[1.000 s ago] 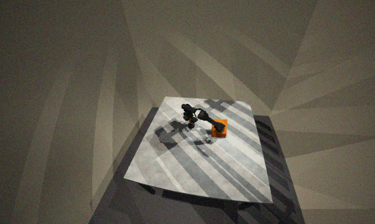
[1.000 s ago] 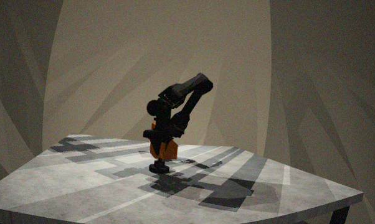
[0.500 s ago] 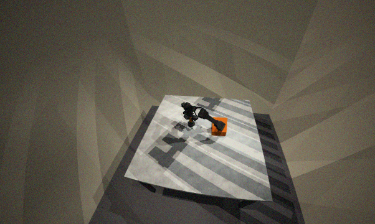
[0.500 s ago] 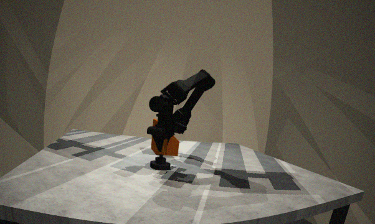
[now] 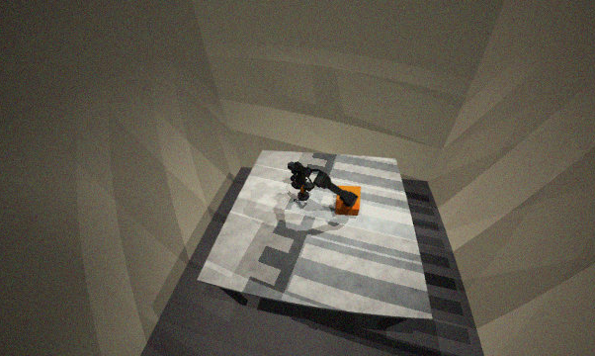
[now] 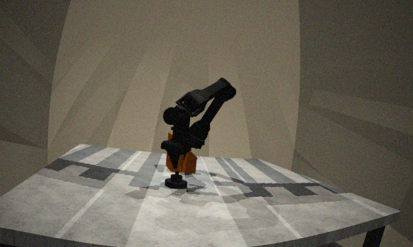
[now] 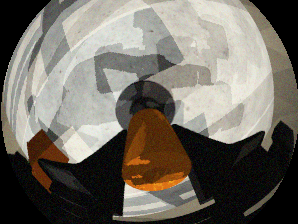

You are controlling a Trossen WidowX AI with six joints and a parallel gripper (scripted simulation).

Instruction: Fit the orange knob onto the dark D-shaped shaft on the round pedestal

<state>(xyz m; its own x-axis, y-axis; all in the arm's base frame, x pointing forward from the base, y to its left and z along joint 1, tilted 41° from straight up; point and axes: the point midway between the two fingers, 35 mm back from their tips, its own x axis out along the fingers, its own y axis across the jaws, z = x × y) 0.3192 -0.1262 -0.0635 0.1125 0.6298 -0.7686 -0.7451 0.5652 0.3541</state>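
Observation:
The orange knob point(image 7: 156, 150) point(image 5: 302, 189) is held between the fingers of my gripper point(image 7: 149, 131) point(image 6: 175, 167). In the wrist view its narrow far end overlaps the middle of the dark round pedestal point(image 7: 125, 111) point(image 6: 175, 184) point(image 5: 303, 197). In the exterior view the gripper points down directly above the pedestal, and a short dark upright part point(image 6: 176, 176) shows between them. The fingers hide most of the knob there. The shaft's flat side and the knob's hole are hidden. I cannot tell whether the shaft's tip is inside the hole.
The arm's base stands on an orange block point(image 5: 355, 194) point(image 6: 191, 164), right of the pedestal in the top view and behind it in the exterior view. An orange-brown shape point(image 7: 45, 150) shows at the wrist view's left. Striped shadows cross the pale table point(image 5: 347, 257) point(image 6: 100, 213).

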